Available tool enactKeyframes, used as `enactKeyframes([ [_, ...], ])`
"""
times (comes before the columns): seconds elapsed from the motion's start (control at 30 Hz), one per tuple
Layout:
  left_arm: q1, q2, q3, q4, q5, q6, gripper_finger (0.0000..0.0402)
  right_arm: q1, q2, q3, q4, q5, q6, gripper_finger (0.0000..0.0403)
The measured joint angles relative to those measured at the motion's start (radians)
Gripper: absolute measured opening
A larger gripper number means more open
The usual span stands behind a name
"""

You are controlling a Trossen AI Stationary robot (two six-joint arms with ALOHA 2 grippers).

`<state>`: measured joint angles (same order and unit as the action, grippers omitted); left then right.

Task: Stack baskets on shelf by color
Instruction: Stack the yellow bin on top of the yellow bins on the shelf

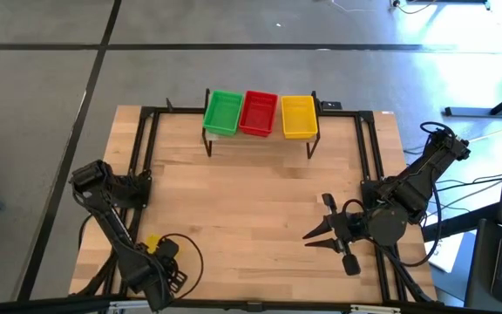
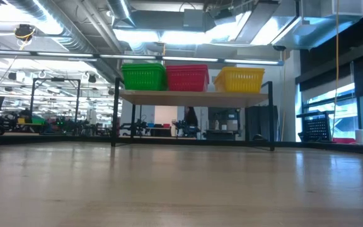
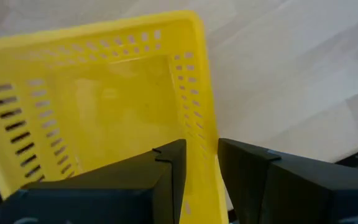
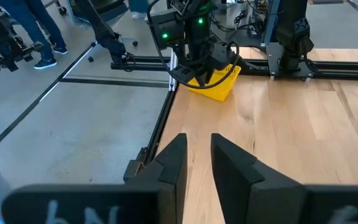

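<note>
The shelf (image 2: 194,96) stands at the table's far edge and carries green baskets (image 1: 223,113), red baskets (image 1: 258,113) and yellow baskets (image 1: 299,116) side by side; how many lie in each pile is not plain. One more yellow basket (image 1: 152,242) is at the table's near left corner, where my left gripper (image 1: 158,250) is part open around its side wall. In the right wrist view this yellow basket (image 4: 217,86) sits tilted under the left arm. My right gripper (image 1: 316,222) is open over the table's near right part, pointing left and touching nothing. My left gripper (image 3: 201,152) has its fingers astride one side wall of the yellow basket, close to a corner, not yet gripping it. One finger (image 3: 166,168) is inside the basket and the other finger (image 3: 247,168) is outside, coming from above. The basket sits tilted below the fingers.
Black rails (image 1: 146,157) run along the table's left, far and right sides. Bare wooden tabletop (image 1: 251,201) lies between the shelf and both arms. Beyond the table's left edge there is grey floor (image 4: 79,118), with people's legs (image 4: 39,37) farther off.
</note>
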<state>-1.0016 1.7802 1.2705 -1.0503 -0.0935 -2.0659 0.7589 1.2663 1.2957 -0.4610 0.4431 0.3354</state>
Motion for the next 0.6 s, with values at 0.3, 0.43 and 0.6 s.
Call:
enactKeyframes([
  [0.3, 0.000, 0.000, 0.000, 0.001, 0.008, 0.001, 0.0084, -0.001, 0.000, 0.000, 0.000, 0.007, 0.000, 0.0069],
  [0.43, 0.000, 0.000, 0.000, 0.002, 0.009, 0.028, 0.0083, -0.001, 0.000, 0.000, 0.000, 0.008, -0.001, 0.0069],
  [0.6, 0.000, -0.014, 0.002, 0.006, 0.018, 0.034, 0.0081, -0.001, 0.000, 0.000, 0.000, 0.008, 0.000, 0.0069],
])
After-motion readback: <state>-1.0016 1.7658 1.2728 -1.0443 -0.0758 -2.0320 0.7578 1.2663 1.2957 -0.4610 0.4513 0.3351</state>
